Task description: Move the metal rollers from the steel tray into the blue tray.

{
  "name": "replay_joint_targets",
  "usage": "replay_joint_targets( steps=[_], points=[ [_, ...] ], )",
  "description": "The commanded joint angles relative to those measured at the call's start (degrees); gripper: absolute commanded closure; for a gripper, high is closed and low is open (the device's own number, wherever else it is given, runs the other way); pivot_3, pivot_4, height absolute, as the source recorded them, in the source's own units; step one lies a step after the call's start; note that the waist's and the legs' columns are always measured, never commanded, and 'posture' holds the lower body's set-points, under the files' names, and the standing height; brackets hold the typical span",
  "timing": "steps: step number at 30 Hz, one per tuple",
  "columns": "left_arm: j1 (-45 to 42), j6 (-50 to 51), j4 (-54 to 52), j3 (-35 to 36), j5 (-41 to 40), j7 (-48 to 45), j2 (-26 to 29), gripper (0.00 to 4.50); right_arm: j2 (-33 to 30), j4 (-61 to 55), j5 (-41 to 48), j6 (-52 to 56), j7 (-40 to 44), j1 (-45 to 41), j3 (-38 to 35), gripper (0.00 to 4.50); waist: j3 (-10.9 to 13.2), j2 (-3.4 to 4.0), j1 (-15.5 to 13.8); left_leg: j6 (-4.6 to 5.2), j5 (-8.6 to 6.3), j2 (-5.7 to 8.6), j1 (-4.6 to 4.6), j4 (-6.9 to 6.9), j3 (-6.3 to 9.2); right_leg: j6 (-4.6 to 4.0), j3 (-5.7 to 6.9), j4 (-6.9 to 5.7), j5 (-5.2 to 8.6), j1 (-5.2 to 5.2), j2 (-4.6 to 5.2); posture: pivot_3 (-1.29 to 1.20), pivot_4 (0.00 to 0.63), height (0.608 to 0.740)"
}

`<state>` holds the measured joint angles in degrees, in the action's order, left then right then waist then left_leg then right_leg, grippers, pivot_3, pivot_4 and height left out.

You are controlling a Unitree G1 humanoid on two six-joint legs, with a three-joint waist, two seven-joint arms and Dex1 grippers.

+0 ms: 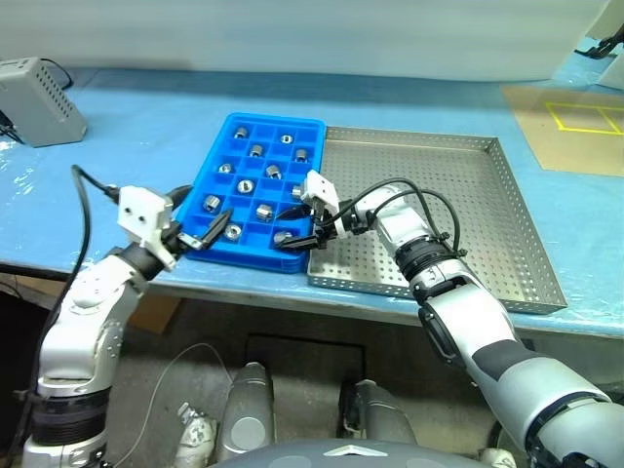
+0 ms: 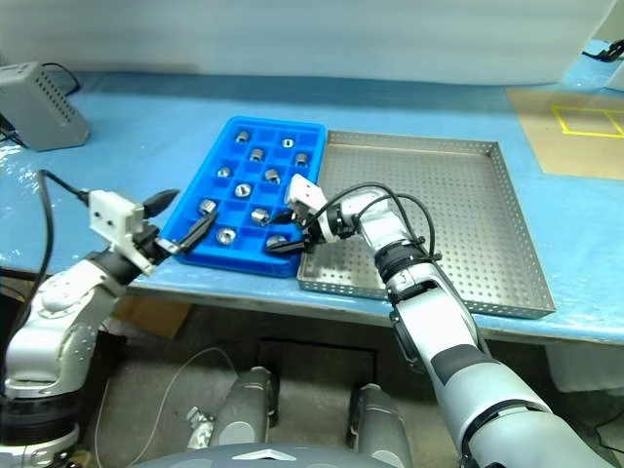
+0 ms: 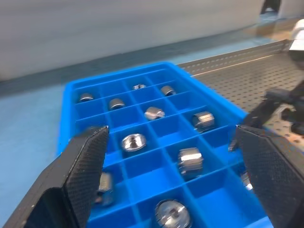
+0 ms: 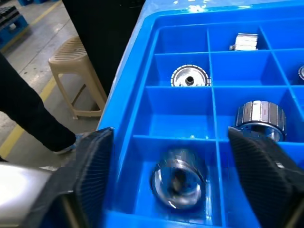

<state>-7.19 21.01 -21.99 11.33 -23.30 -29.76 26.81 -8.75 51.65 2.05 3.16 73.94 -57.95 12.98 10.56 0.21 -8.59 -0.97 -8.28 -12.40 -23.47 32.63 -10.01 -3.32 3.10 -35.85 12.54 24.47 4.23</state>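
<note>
Overhead, blue tabletop; beige stool beyond.

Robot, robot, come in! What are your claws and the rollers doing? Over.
Both claws open, left, right, over blue tray. Roller sits in near corner cell. Steel tray looks bare.

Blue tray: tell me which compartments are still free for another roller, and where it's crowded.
On the blue tray, free compartments lie all over, in between the filled ones. The metal rollers are spread evenly, crowded nowhere; both grippers, left and right, hover at the near edge.
</note>
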Motion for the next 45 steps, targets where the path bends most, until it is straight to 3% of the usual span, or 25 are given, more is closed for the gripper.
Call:
replay_joint_targets(
  steps=[1,11,17,45],
  points=[
    [-1.7,-2.1,0.6,-1.3,1.2,0.1,-0.4,0.0,-0.3,1.2,0.8,-0.8,-1.4,-1.0,-1.9,0.53,0.0,0.0,0.1,0.0,0.0,-0.01,0.02,0.0,0.0,0.0,0.0,-0.02,0.0,-0.01,0.0,0.2,0.15,0.74],
    [-12.0,-5.2,9.3,-5.9,6.7,2.3,-3.1,0.0,-0.4,6.1,6.4,-3.7,-17.5,-4.3,-14.6,0.53,0.0,0.01,0.1,-0.02,0.01,-0.02,0.04,0.0,-0.02,0.0,0.01,-0.04,0.0,0.0,-0.01,0.18,0.15,0.74],
    [-12.6,-6.2,10.3,-5.9,7.9,4.4,-5.5,0.0,-2.6,6.8,12.0,-3.5,-27.6,-6.7,-23.9,0.53,0.0,0.01,0.2,0.01,0.01,0.02,-0.05,0.02,-0.05,0.0,0.01,0.0,0.0,0.04,0.0,0.17,0.15,0.74],
    [-20.7,-12.9,23.9,-9.3,9.2,-0.1,-9.6,0.0,-7.4,-9.0,10.8,-0.2,-28.1,3.8,-21.5,0.53,0.0,0.01,3.4,0.04,0.0,0.11,-0.13,0.13,-0.14,0.01,0.01,-0.08,-0.01,0.11,-0.01,-0.02,0.15,0.74]
  ],
)
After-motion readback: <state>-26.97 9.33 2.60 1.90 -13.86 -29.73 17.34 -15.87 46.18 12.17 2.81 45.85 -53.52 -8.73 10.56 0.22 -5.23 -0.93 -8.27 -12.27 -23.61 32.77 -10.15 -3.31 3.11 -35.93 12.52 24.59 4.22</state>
